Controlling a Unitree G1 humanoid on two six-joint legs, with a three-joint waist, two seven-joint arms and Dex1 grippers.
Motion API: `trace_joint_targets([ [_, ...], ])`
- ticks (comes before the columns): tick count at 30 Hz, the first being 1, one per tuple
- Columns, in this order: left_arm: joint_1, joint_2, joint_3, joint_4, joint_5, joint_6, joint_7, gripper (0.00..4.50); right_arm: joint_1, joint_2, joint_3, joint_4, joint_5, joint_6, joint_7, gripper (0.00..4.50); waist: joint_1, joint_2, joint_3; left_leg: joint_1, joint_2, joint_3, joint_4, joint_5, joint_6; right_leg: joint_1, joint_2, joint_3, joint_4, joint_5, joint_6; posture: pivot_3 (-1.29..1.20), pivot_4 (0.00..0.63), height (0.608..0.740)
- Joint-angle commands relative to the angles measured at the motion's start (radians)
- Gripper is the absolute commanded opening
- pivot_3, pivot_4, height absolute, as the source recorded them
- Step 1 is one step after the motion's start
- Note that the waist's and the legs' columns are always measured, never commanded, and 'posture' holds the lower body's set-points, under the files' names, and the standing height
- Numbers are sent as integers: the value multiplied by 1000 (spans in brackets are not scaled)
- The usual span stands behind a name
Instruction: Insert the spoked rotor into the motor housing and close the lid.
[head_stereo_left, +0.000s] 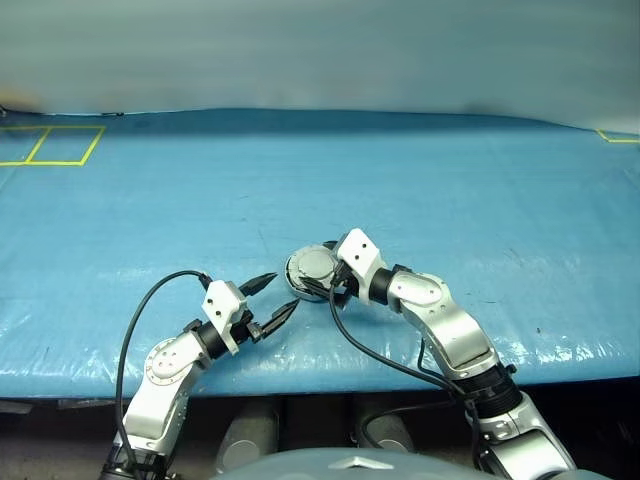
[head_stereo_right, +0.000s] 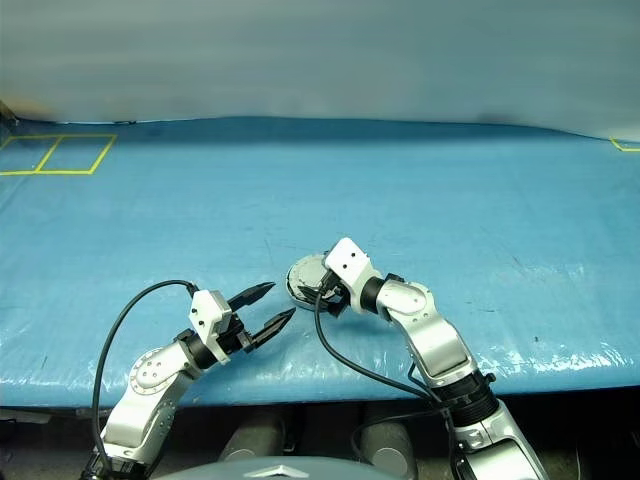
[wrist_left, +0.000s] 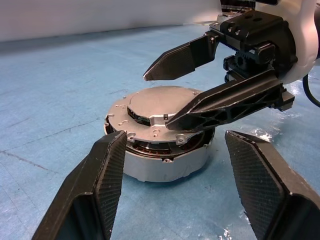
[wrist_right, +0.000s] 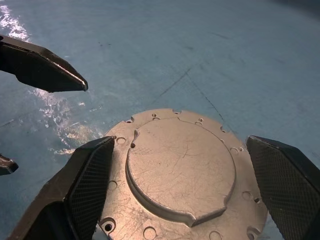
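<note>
Motor housing: short round silver can, upright on blue table sheet, near front edge. Copper-brown windings visible in gap under lid at near side. Lid: grey disc, plain face up, raised centre, small holes round rim; sits atop housing, slightly tilted, not fully seated.

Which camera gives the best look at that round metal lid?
The right wrist view: the lid sits close up, its plain grey face and rim holes clear. The left wrist view shows it side-on atop the motor housing. The head views show it small.
</note>
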Motion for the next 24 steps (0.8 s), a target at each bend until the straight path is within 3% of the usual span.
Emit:
trace_joint_targets([
  [1, 1, 5, 2, -43, -7, 0, -4, 3336, -7, 5, 4, -7, -8, -15, -7, 4459, 0, 0, 0, 0, 0, 0, 0, 0, 0, 0, 0, 0, 0, 0, 0, 0, 150, 740],
  [4, 0, 6, 4, -46, -8, 3, -4, 3336, -4, 10, 2, -2, -11, -17, -15, 4459, 0, 0, 0, 0, 0, 0, 0, 0, 0, 0, 0, 0, 0, 0, 0, 0, 150, 740],
  [10, -4, 12, 9, -50, -12, 7, -3, 3336, -5, 20, -4, 22, -9, -14, -25, 3001, 0, 0, 0, 0, 0, 0, 0, 0, 0, 0, 0, 0, 0, 0, 0, 0, 150, 740],
  [24, -7, 10, 7, -56, -10, 14, 0, 3336, -15, 73, -12, 15, 17, 72, -51, 3003, -3, 0, -1, 1, 1, 0, 0, 0, 0, 0, 1, 0, 1, 0, 0, 0, 150, 740],
])
